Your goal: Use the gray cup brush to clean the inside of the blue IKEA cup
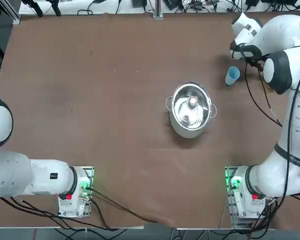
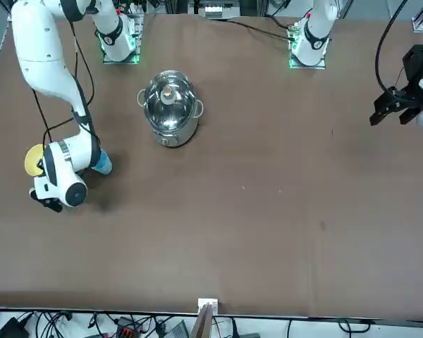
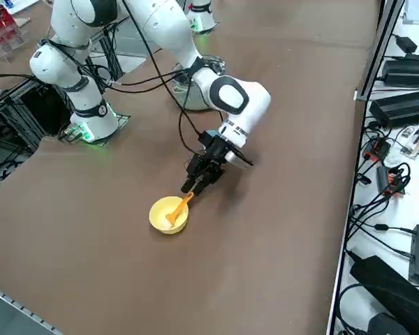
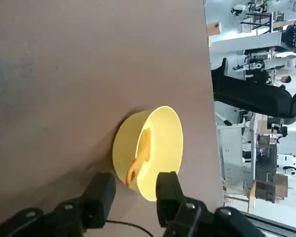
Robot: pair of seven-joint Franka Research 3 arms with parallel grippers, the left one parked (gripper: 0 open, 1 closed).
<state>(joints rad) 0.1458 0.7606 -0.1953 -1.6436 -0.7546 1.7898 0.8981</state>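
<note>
Gripper (image 4: pixel 134 195) part-open astride brush handle (image 4: pixel 138 165)

A: Item one, the desk (image 1: pixel 115 100): plain brown, no pattern.

B: Item two, the yellow bowl (image 4: pixel 160 148): pale yellow throughout.

A: Item three, the gray cup brush (image 4: pixel 139 160): looks orange-tan here, lying in that bowl.

B: Item four, the blue IKEA cup (image 1: pixel 232 76): light blue.

A: Item five, the steel pot (image 1: pixel 190 110): shiny silver, mirror-like inside.

B: Item six, the right arm (image 3: pixel 227 94): white shell with a black disc at the joint, black cables.

A: Item seven, the right pincer (image 4: pixel 134 193): black fingers and housing.

B: Item eight, the arm bases (image 1: pixel 240 185): green lights, red tags.
</note>
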